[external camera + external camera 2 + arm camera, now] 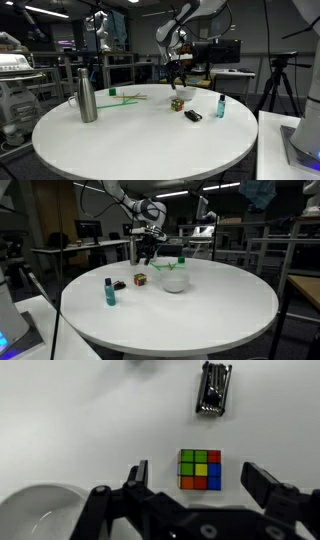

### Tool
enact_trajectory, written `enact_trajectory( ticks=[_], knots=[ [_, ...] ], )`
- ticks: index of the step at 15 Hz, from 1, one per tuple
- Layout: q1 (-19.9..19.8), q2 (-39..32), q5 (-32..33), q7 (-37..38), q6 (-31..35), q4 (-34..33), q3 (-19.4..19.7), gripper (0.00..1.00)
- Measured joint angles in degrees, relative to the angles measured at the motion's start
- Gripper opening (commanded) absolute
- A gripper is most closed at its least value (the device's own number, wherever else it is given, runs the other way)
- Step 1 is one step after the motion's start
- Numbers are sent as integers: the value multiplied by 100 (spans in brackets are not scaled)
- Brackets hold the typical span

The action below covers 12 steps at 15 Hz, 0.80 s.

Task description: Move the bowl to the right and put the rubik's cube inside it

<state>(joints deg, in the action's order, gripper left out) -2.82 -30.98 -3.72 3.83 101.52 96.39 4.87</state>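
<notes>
The rubik's cube (200, 470) lies on the white table, with green, yellow, red and blue squares on top. In the wrist view it sits between my two fingers, and the gripper (198, 478) is open and empty above it. The small white bowl (35, 510) is at the lower left of the wrist view, apart from the cube. In both exterior views the cube (176, 103) (141, 280) lies right next to the bowl (184, 95) (175, 282), and the gripper (178, 72) (148, 252) hangs above the cube.
A flat black tool (213, 388) (193, 116) lies near the cube. A small teal bottle (220, 105) (110, 290) stands beyond it. A tall steel bottle (87, 95) stands apart on the round table (140, 140). Green sticks (125, 97) lie near the table's far edge.
</notes>
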Motion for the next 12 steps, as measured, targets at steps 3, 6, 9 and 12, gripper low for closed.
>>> enact_trajectory(
  ticks=[3, 6, 9, 12],
  knots=[
    [-29, 1, -407, 1, 661, 189, -37, 100],
    [-29, 3, -566, 16, 1218, 398, -70, 100],
    [-28, 3, -568, 38, 1603, 619, -71, 100],
    [-28, 6, -565, 54, 1835, 820, -59, 100]
  ],
)
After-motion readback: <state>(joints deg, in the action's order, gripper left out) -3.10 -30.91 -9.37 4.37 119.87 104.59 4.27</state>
